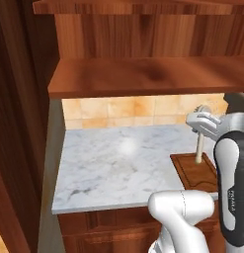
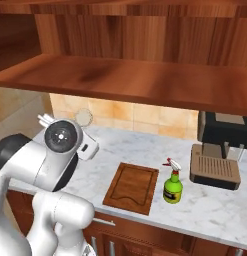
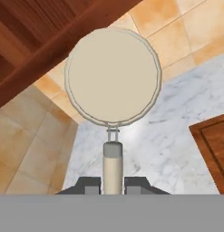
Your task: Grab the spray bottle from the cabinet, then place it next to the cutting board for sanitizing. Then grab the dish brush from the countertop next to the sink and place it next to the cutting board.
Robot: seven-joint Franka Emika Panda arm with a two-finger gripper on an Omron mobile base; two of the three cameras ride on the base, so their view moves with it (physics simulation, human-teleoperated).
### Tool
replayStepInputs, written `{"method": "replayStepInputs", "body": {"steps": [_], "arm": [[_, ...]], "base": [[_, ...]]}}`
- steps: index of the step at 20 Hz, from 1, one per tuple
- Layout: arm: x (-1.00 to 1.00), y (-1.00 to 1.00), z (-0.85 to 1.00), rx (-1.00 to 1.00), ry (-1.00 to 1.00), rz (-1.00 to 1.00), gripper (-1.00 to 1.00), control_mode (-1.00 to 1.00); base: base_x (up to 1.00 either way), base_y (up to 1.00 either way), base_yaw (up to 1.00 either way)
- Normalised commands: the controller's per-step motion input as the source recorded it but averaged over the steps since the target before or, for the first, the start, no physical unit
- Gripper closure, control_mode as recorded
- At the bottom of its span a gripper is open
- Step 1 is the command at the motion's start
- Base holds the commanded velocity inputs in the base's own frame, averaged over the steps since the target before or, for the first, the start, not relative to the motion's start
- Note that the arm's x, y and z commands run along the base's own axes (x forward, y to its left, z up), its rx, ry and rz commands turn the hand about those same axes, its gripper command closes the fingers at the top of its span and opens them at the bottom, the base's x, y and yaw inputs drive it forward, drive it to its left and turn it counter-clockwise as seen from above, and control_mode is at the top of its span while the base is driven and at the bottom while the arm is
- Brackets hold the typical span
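The tool [image 3: 113, 185] is closed on the handle of the dish brush [image 3: 113, 77] — held aloft over the table [image 1: 108, 163] (head uppermost). The spray bottle [image 2: 172, 186] stands just beside the cutting board [image 2: 132, 187].

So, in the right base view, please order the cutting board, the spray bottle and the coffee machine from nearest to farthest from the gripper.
1. cutting board, just right of the gripper
2. spray bottle, beyond the board's right edge
3. coffee machine, far right

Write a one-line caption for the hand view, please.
Claw shut on the dish brush handle, round head raised before the tiled wall, above the countertop.
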Motion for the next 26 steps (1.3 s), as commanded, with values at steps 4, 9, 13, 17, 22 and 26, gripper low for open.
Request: {"method": "replayStepInputs", "body": {"steps": [4, 9, 13, 17, 22, 26], "arm": [[0.65, 0.18, -0.99, -0.22, 0.32, 0.04, 1.00, -1.00], [0.62, 0.03, -0.99, -0.21, 0.30, 0.04, 1.00, -1.00], [0.66, 0.00, -0.92, -0.15, 0.29, 0.02, 1.00, -1.00], [0.69, 0.00, -0.86, -0.12, 0.28, 0.04, 1.00, -1.00], [0.65, 0.00, -0.81, -0.12, 0.23, 0.04, 1.00, -1.00], [0.29, -0.07, -0.54, -0.02, 0.19, 0.05, 1.00, -1.00]], "base": [[0.00, 0.00, 0.00], [0.00, 0.00, 0.00], [0.00, 0.00, 0.00], [0.00, 0.00, 0.00], [0.00, 0.00, 0.00], [0.00, 0.00, 0.00]]}}
